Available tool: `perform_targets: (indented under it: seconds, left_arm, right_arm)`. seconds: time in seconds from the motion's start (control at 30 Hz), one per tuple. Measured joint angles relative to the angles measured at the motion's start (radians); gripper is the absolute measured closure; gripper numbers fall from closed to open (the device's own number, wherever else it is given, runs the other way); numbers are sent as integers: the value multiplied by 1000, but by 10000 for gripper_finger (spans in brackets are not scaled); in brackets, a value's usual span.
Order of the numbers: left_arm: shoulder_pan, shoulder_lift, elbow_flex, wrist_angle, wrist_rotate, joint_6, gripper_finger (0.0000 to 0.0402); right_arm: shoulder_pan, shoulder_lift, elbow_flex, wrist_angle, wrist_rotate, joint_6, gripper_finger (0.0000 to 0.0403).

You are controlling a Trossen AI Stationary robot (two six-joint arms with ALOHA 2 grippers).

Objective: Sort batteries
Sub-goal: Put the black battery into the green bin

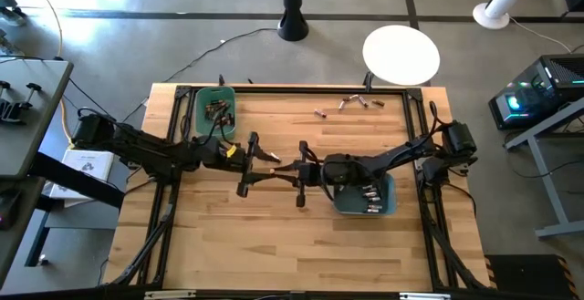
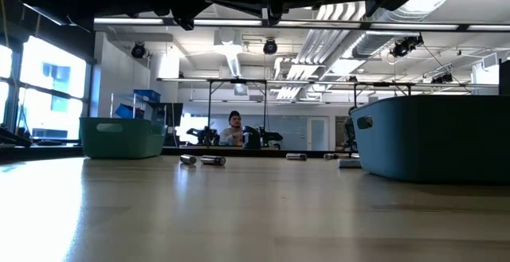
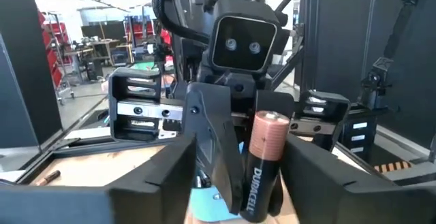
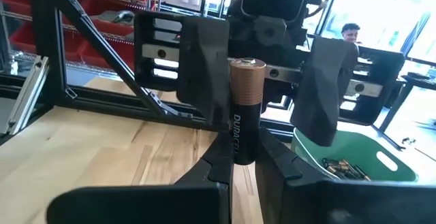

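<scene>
A copper-topped black battery (image 4: 245, 108) stands upright in mid-air over the table's middle, between the two grippers. My right gripper (image 4: 244, 161), reaching in from the right (image 1: 294, 166), is shut on it. My left gripper (image 1: 274, 159) faces it from the left and is open, its fingers (image 4: 204, 67) standing on either side of the battery without touching it. In the left wrist view the battery (image 3: 262, 159) sits between my own wide-spread fingers (image 3: 146, 186). Loose batteries (image 1: 360, 102) lie near the far edge. My right gripper pinches the battery's black lower part (image 4: 240, 149) between its two fingers. They come in level from the table's right, across the battery. The battery is lifted clear of the table and stands upright with its copper end up.
A green bin (image 1: 216, 108) with batteries sits at the far left. A teal bin (image 1: 365, 195) with batteries lies under the right arm. In the low view the bins (image 2: 121, 137) (image 2: 434, 138) flank loose batteries (image 2: 203, 160). Bare wood fills the near half.
</scene>
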Motion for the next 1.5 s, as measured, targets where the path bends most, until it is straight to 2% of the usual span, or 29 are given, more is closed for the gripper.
perform_targets:
  seconds: [0.13, 0.3, 0.43, 0.53, 0.6, 0.73, 0.87, 1.0, 1.17, 1.27, 1.37, 1.43, 1.5]
  left_arm:
    - [0, 0, 1, -9, 2, 1, 269]
    - [-1, -3, 2, -55, 6, 28, 361]
    - [0, -2, 2, -73, -2, 22, 363]
    - [-1, -21, 14, -128, -29, 16, 363]
    - [-7, -46, 47, -245, -86, 19, 363]
    - [-14, -108, 139, -605, -289, -41, 363]
    - [33, -176, 234, -981, -481, -132, 363]
    - [174, -208, 297, -1300, -497, -194, 363]
    - [461, -190, 306, -1554, -481, -250, 361]
    - [638, -153, 307, -1573, -428, -228, 361]
    - [789, -93, 307, -1545, -302, -188, 360]
    - [866, -41, 308, -1532, -244, -149, 360]
    - [916, 17, 308, -1501, -228, -118, 359]
  right_arm:
    - [0, 0, 0, -10, 4, -1, 386]
    - [-4, 0, 0, -40, 7, 6, 377]
    - [-10, 0, 1, -85, 3, 55, 340]
    - [-26, -4, 0, -222, 50, 138, 293]
    - [-44, -4, -1, -320, 79, 192, 256]
    - [-76, -5, -1, -503, 115, 281, 194]
    - [-90, -5, -1, -668, 112, 385, 174]
    - [-92, -5, -1, -714, 113, 435, 173]
    - [-82, -5, -1, -660, 113, 380, 172]
    - [-76, -5, -1, -627, 112, 341, 172]
    - [-68, -5, -1, -594, 113, 331, 172]
    - [-58, -15, -1, -593, 113, 324, 172]
    - [-47, -39, -1, -601, 113, 313, 172]
